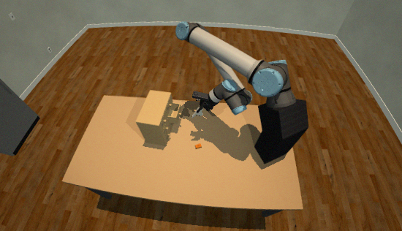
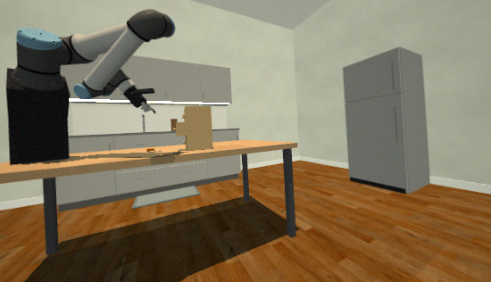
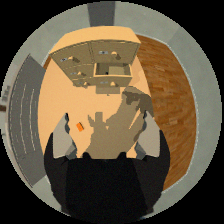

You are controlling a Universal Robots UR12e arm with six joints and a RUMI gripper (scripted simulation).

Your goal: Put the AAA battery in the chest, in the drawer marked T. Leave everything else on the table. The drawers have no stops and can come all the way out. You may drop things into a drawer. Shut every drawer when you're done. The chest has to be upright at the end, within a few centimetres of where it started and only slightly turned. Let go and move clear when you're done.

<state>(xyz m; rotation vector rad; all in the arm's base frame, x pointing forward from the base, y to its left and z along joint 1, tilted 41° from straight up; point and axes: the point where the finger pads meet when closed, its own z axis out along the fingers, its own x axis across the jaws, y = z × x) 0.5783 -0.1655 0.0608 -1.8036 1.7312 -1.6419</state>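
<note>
The wooden chest [image 1: 155, 108] [image 2: 199, 128] [image 3: 77, 49] stands upright on the table. One drawer [image 2: 180, 128] [image 3: 128, 76] in its right column, as the wrist view shows it, is pulled out. A tiny dark spot shows inside, too small to name. The other drawer fronts look shut or nearly so. Their labels are too small to read, so I cannot tell which is T. I cannot clearly make out the AAA battery. My gripper [image 1: 199, 114] [image 2: 149, 108] [image 3: 105, 111] is open and empty, above the table in front of the chest.
A small orange object [image 1: 198, 146] [image 2: 150, 150] [image 3: 80, 127] lies on the table [image 1: 139, 177] [image 2: 263, 145], in front of the chest and off to the left in the wrist view. The robot's black base [image 1: 283, 126] [image 2: 37, 122] stands at the opposite end from the chest.
</note>
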